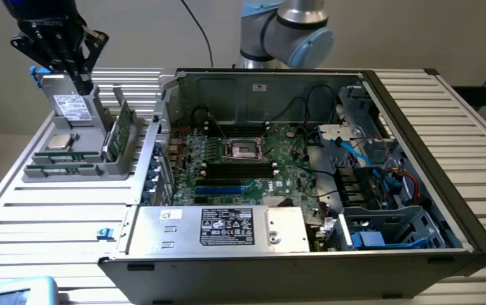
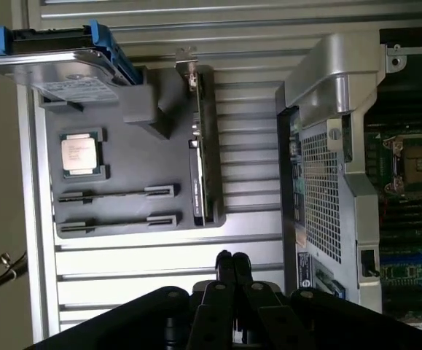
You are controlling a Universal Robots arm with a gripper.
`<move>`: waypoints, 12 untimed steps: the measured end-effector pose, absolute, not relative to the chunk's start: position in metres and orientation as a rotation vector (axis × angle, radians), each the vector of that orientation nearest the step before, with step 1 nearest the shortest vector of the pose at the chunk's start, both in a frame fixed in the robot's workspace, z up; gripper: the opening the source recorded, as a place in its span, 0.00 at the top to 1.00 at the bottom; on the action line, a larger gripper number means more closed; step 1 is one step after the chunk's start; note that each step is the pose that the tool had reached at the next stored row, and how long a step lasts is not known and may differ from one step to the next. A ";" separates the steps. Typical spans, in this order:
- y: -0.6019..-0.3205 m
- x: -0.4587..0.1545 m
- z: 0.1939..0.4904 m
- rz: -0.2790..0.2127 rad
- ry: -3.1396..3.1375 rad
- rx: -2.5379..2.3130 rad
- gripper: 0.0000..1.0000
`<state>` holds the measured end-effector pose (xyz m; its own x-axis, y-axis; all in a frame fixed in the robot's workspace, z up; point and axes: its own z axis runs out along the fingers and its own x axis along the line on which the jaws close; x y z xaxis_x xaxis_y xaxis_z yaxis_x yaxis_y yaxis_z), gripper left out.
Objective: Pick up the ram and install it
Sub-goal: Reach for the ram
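My gripper (image 1: pixel 82 84) hangs shut and holds nothing, high above the table by the near right corner of the grey parts tray (image 1: pixel 82 173). In the wrist view the closed fingertips (image 2: pixel 232 258) point at the slatted table beside the tray (image 2: pixel 134 157). Two long holders in the tray each carry a thin dark strip (image 2: pixel 116 194) that looks like a ram stick seen edge-on; I cannot tell for sure. The black memory slots (image 1: pixel 238 169) on the motherboard lie in the open computer case (image 1: pixel 412 127).
The tray also holds a square processor chip (image 2: pixel 79 154), a blue-tabbed drive (image 2: pixel 65 65) and an upright green card with a metal bracket (image 2: pixel 200 164). The case wall (image 2: pixel 327 146) stands close beside the tray. A power supply box (image 1: pixel 217 227) fills the case's near side.
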<state>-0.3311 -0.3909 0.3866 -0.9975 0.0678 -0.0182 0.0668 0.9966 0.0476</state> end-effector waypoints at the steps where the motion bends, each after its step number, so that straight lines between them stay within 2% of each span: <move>1: -0.390 -0.336 0.386 0.073 3.119 0.105 0.89; 12: -0.379 -0.386 0.378 0.065 3.119 0.105 0.89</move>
<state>-0.3857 -0.3789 0.3781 -0.9976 0.0675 -0.0184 0.0666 0.9969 0.0423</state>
